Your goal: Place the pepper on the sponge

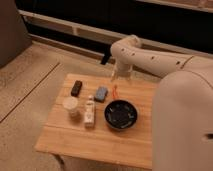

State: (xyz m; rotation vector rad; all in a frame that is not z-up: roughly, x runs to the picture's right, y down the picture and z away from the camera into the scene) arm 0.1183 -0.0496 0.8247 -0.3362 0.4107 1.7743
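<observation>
Your gripper [117, 78] hangs over the far edge of the table [95, 142], at the end of the white arm [131, 50] that bends down from the right. Jaws apart, nothing in them.

Just nearer you than the gripper, the pepper [115, 92] lies flat on the wood, lengthwise toward the front, not held. The sponge [101, 93] is just beside it on the left; whether the two touch, you can't tell. The black bowl [120, 114] sits right in front of the pepper, its rim close to the pepper's near tip, so the pepper is boxed in on the left and front.

Further left, the black block [76, 88] lies near the far-left corner, apart from the sponge. The cup [70, 105] stands near the left edge, with the small bottle [89, 110] lying just right of it, between cup and bowl.

Open wood: a wide strip along the whole near edge, and a patch at the far side right of the gripper. The robot body [185, 120] hides the table's right edge. Floor [30, 85] lies open to the left of the table.
</observation>
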